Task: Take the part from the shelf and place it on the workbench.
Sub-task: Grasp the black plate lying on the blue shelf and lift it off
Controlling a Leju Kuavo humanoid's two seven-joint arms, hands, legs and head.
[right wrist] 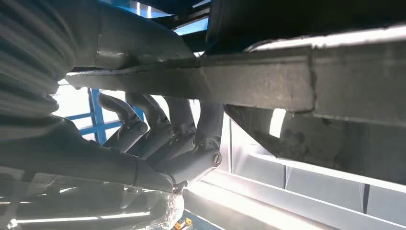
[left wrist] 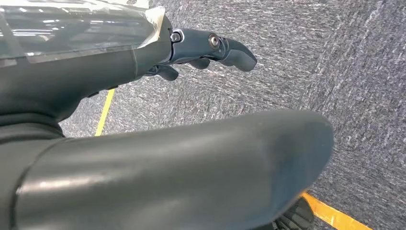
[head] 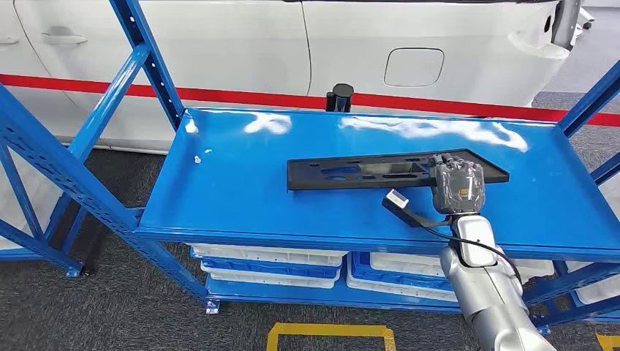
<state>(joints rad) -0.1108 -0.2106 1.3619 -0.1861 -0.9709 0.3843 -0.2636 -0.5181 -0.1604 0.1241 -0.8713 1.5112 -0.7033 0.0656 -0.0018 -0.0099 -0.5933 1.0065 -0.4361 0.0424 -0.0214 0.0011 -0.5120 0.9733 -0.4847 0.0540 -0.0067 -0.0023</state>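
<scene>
Head view: right hand [head: 458, 186] on right end of black part [head: 365, 172], held above blue shelf [head: 241, 197]. Right wrist view: fingers [right wrist: 163, 129] grasping part edge. Left hand [left wrist: 210, 48] holding nothing, fingers released.

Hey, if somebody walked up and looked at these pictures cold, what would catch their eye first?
Probably the long black part held above the glossy blue shelf, with the robot's right hand on its right end. In the right wrist view the fingers curl against the part's edge. Behind the shelf stands a white car behind a red barrier belt, and the left hand hangs over grey carpet.
</scene>
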